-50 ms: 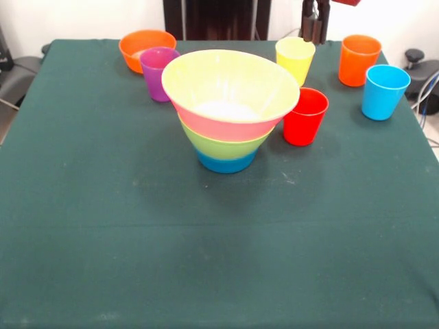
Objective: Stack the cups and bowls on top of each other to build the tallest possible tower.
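Tower (230, 113): a stack of bowls is seen near the middle of the desk, a bit toward the far side. A small blue bowl (226, 163) is at the bottom. A green bowl (221, 142) sits in it. A pink bowl (219, 125) sits in the green one. The widest bowl (230, 81) is on top, and its inside looks pale yellow-green.
Small orange bowl (145, 46): it is placed alone at the far left of the desk, not in the stack.
Purple cup (158, 72): it is set upright just in front of the small orange bowl and close to the left side of the tower.
Red cup (305, 116): it is set upright just beside the right side of the tower.
Yellow cup (295, 60): it is set upright behind the red cup, near the far edge.
Orange cup (359, 60): it is set upright at the far right.
Light blue cup (384, 91): it is set upright just in front of the orange cup, to its right.
Gripper (314, 26): it is seen at the top edge, hanging above and just behind the yellow cup. Nothing is seen held in it. It cannot be told if the fingers are spread or closed.
Desk (206, 260): it is covered with a dark green cloth.
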`<state>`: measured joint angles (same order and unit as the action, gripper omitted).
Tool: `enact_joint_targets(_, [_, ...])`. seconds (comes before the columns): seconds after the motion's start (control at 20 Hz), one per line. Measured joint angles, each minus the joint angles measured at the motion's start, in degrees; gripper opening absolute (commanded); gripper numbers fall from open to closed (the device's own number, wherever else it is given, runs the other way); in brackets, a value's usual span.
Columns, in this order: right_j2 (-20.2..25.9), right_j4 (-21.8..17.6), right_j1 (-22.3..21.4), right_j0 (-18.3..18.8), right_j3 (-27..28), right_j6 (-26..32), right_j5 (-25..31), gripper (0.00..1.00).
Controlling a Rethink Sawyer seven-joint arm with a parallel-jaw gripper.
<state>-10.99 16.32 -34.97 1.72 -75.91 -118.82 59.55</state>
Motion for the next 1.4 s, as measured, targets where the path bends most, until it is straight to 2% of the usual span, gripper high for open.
enact_joint_targets(0.65, [-0.33, 0.00, 1.71, 0.00, -0.08, 0.00, -4.23, 0.00])
enact_joint_targets(1.3, [-0.52, 0.02, 2.79, 0.00, -0.20, 0.00, -4.59, 0.00])
enact_joint_targets(1.35, [-0.52, 0.01, 2.79, 0.00, -0.21, 0.00, -4.57, 1.00])
enact_joint_targets(1.4, [-0.52, 0.01, 2.79, 0.00, -0.21, 0.00, -4.57, 1.00])
